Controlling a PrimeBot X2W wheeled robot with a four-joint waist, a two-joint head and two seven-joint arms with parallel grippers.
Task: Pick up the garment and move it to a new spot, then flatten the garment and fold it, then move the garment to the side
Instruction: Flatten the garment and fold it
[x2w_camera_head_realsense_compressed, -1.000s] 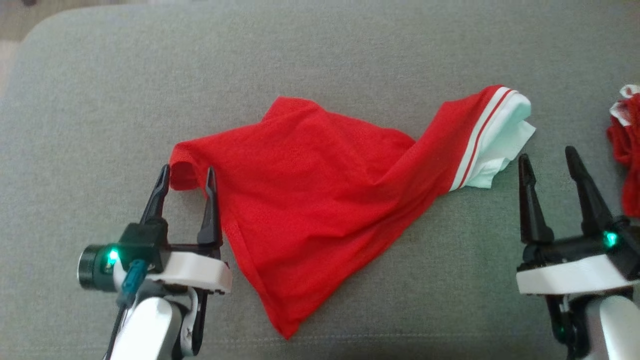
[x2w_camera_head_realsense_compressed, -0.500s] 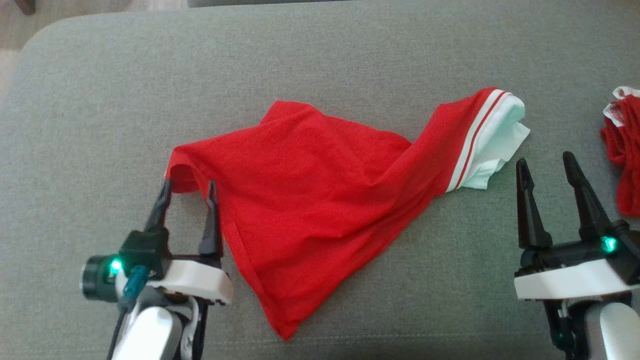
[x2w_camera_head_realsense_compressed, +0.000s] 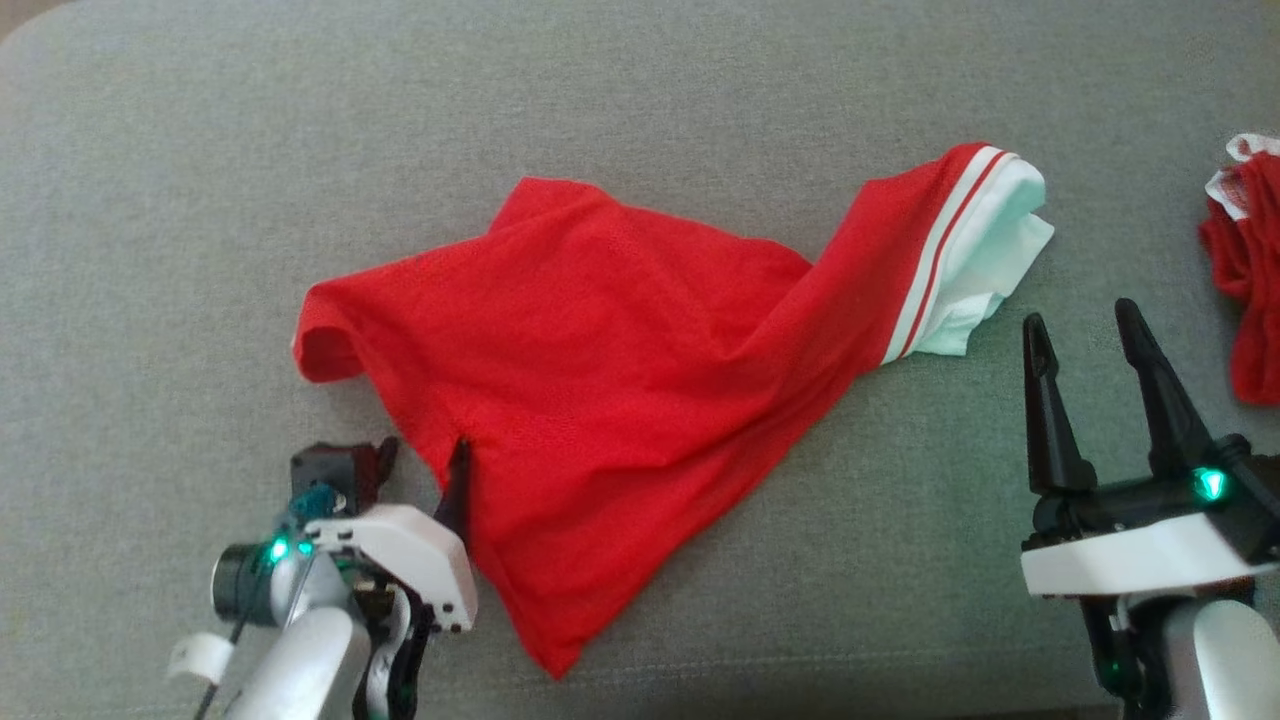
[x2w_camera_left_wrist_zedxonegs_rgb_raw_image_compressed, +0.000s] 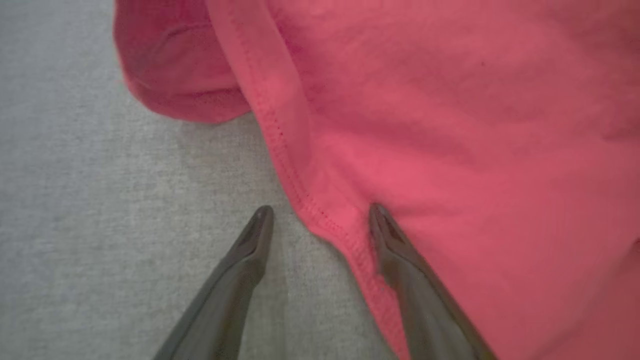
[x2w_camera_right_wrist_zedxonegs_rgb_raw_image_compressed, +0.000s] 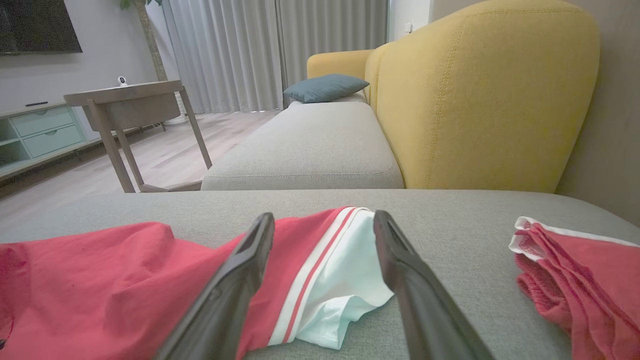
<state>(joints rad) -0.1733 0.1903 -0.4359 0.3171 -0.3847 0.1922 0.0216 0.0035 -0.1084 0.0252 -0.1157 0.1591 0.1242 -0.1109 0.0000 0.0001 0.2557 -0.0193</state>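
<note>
The garment (x2w_camera_head_realsense_compressed: 620, 350) is red with a white, red-striped end (x2w_camera_head_realsense_compressed: 985, 250), and it lies crumpled on the grey cushion (x2w_camera_head_realsense_compressed: 200, 200). My left gripper (x2w_camera_head_realsense_compressed: 422, 462) is open and tipped down at the garment's lower left hem. In the left wrist view the stitched hem of the garment (x2w_camera_left_wrist_zedxonegs_rgb_raw_image_compressed: 450, 125) runs between the fingers of that gripper (x2w_camera_left_wrist_zedxonegs_rgb_raw_image_compressed: 320, 212), and the right finger (x2w_camera_left_wrist_zedxonegs_rgb_raw_image_compressed: 400, 255) lies on the cloth. My right gripper (x2w_camera_head_realsense_compressed: 1080, 318) stands open just short of the white end. Nothing is between its fingers (x2w_camera_right_wrist_zedxonegs_rgb_raw_image_compressed: 324, 218), and the garment (x2w_camera_right_wrist_zedxonegs_rgb_raw_image_compressed: 100, 280) lies beyond them.
A second red garment with white trim (x2w_camera_head_realsense_compressed: 1245, 270) is bunched at the cushion's right edge (x2w_camera_right_wrist_zedxonegs_rgb_raw_image_compressed: 575, 270). Beyond the cushion stand a yellow sofa back (x2w_camera_right_wrist_zedxonegs_rgb_raw_image_compressed: 480, 100), another grey seat with a blue pillow (x2w_camera_right_wrist_zedxonegs_rgb_raw_image_compressed: 325, 87), and a wooden side table (x2w_camera_right_wrist_zedxonegs_rgb_raw_image_compressed: 130, 105).
My left gripper has drawn back from the garment's left corner and tipped down over the hem lower along the edge. The head view has shifted slightly. My right gripper has kept its place.
</note>
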